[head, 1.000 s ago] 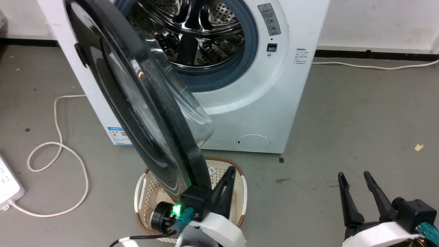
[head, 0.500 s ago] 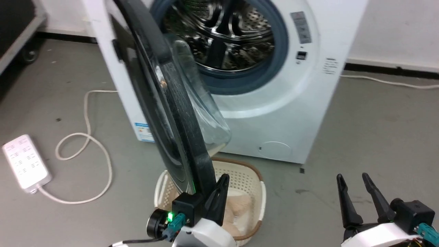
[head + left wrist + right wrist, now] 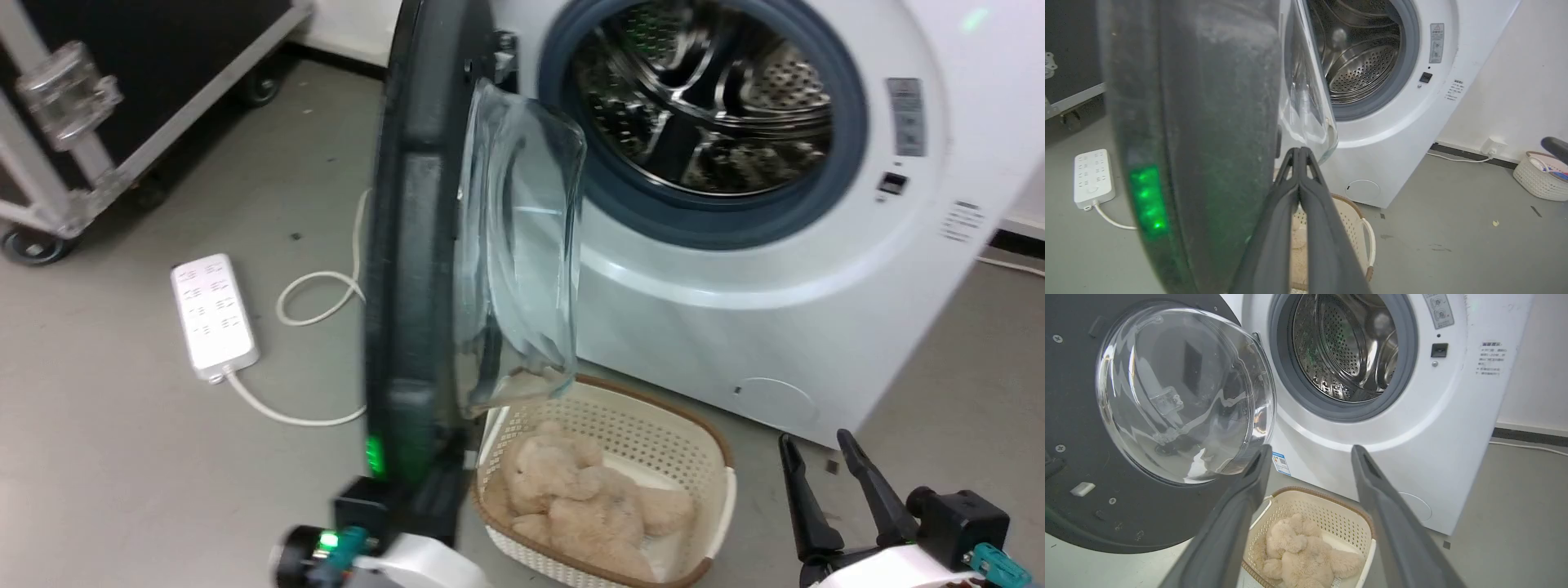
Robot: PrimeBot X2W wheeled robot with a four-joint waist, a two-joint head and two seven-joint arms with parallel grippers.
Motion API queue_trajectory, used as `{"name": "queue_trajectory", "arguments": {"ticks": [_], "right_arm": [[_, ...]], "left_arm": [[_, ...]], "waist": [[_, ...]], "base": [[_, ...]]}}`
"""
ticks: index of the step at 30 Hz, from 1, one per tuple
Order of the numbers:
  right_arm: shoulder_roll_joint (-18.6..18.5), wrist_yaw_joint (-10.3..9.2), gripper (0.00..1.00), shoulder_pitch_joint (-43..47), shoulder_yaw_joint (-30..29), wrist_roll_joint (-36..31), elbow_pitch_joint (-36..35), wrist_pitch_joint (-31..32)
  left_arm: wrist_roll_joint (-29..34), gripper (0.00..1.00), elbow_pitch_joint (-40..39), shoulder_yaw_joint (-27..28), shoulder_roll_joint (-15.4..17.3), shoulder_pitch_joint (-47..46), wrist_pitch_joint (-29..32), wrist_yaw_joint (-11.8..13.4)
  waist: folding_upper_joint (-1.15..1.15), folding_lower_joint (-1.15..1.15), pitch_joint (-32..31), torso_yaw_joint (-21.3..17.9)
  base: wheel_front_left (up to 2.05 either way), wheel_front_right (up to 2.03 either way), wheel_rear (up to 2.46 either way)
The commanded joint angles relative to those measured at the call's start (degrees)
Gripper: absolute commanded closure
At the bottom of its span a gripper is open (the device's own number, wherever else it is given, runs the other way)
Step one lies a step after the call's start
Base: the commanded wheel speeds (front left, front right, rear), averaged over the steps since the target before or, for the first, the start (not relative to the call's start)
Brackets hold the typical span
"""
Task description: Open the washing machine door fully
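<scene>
Two tools are seen low in the head view. The left tool is set at the bottom edge of the washing machine door, where it is blurred. In the left wrist view, the left tool is shown with its fingers pressed together and nothing between them. It lies just beside the inner side of the door's thick black rim; whether it touches the rim cannot be told. A green glow is reflected on that rim.

The right tool is held well apart from the door, over the grey floor at the lower right. Its fingers are spread with nothing between them, as is also seen in the right wrist view.

The door is swung out from the washing machine and is seen nearly edge-on from the head. It is hinged at the left of the opening, and its clear glass bowl bulges toward the machine. The steel drum is fully exposed behind its grey ring.

A cream perforated basket is placed on the floor just before the machine, below the glass bowl, and a beige plush toy is laid inside it. A white power strip with its cable is seen on the floor to the left of the door.
</scene>
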Motion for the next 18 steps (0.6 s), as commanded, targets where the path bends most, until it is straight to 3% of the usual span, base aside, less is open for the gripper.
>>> {"name": "queue_trajectory", "arguments": {"ticks": [1, 10, 11, 18], "right_arm": [[0.13, 0.03, 0.0, 0.14, 0.31, -0.04, -0.01, -0.12], [0.13, 0.03, 0.0, -1.11, 0.95, -1.48, -1.44, 1.16], [0.13, 0.03, 0.0, -1.71, 0.93, -2.3, -2.35, 1.98], [0.05, 0.03, 0.0, -2.78, 0.73, -3.79, -3.93, 3.22]], "left_arm": [[-0.43, 1.0, -0.41, 1.59, 1.44, 0.15, 0.07, 0.75], [-4.33, 1.0, -0.41, 11.59, 8.71, -3.09, 1.33, 1.91], [-5.96, 1.0, 1.15, 15.88, 12.55, -5.22, 2.36, 1.83], [-10.51, 1.0, 6.92, 24.55, 19.64, -11.38, 3.63, 0.52]], "waist": [[0.0, 0.0, 0.48, 1.77], [0.0, 0.0, 4.86, 1.94], [0.0, 0.0, 7.14, 1.24], [0.0, 0.0, 11.51, -0.42]], "base": [[0.0, 0.0, 0.0], [0.0, 0.0, 0.0], [0.0, 0.0, 0.0], [0.0, 0.0, 0.0]]}}
